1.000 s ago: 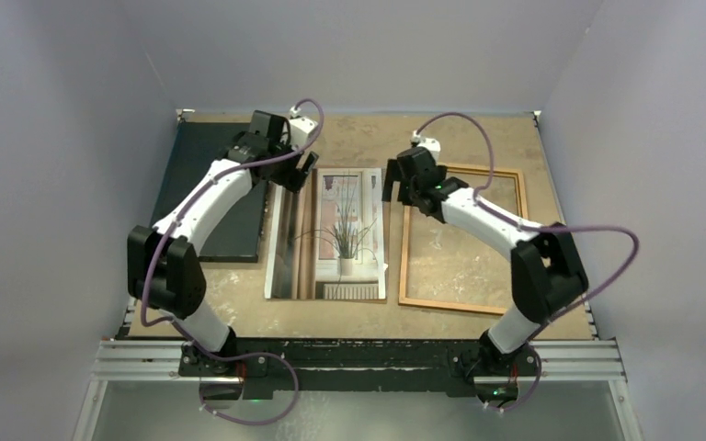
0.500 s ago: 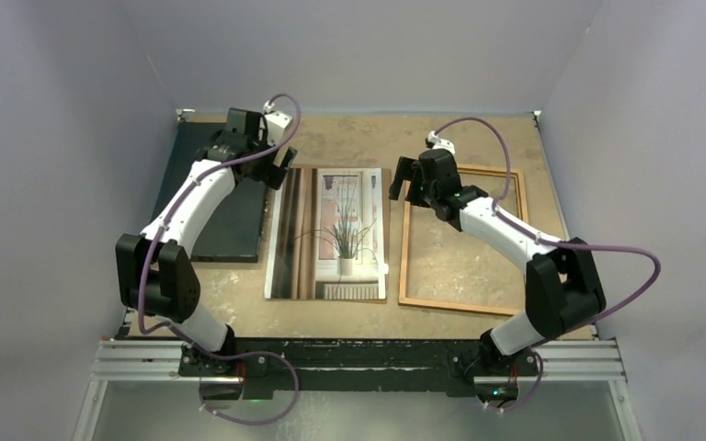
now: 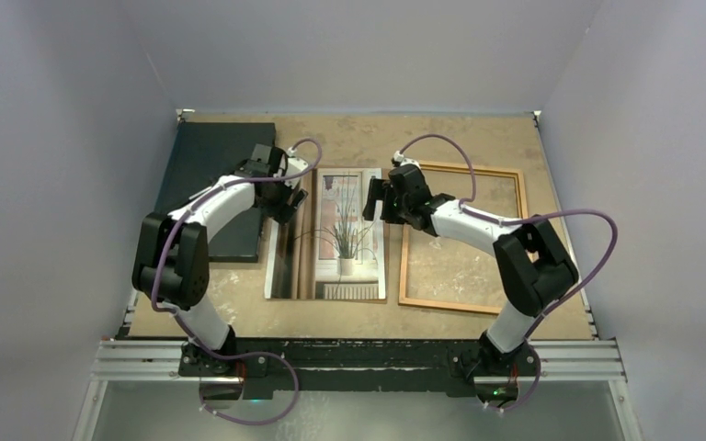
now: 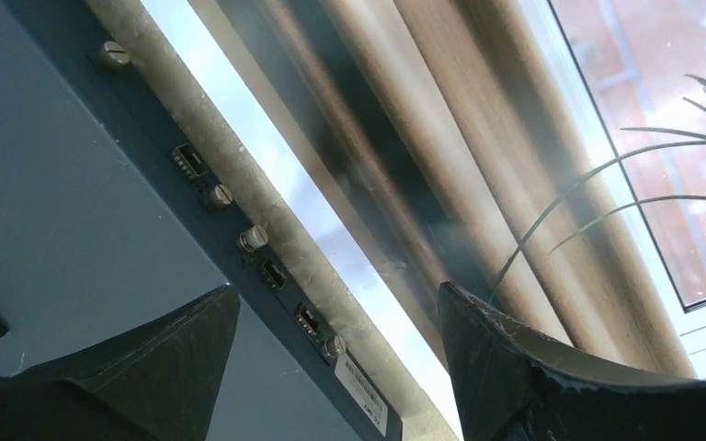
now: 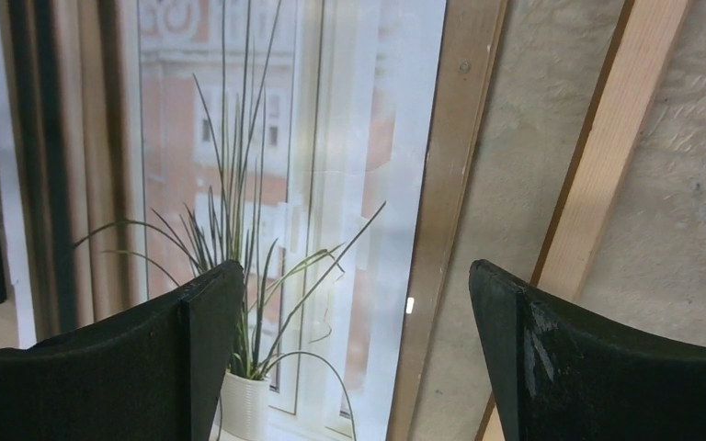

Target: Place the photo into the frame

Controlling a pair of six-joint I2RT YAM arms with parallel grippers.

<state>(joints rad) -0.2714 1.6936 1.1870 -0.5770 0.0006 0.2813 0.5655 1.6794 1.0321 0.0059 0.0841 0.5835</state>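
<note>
Photo [image 3: 342,237] flat between open left gripper [image 3: 291,206], right gripper [image 3: 373,199].

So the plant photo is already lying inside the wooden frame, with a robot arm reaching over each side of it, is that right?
Not quite. The top external view shows the photo lying beside the frame, to its left, not inside it. The left gripper and right gripper do reach over its two sides.

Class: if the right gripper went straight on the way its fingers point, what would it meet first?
The right gripper would probably meet the right side of the paper photo of a spiky potted plant lying beneath it; depth is unclear.
</note>
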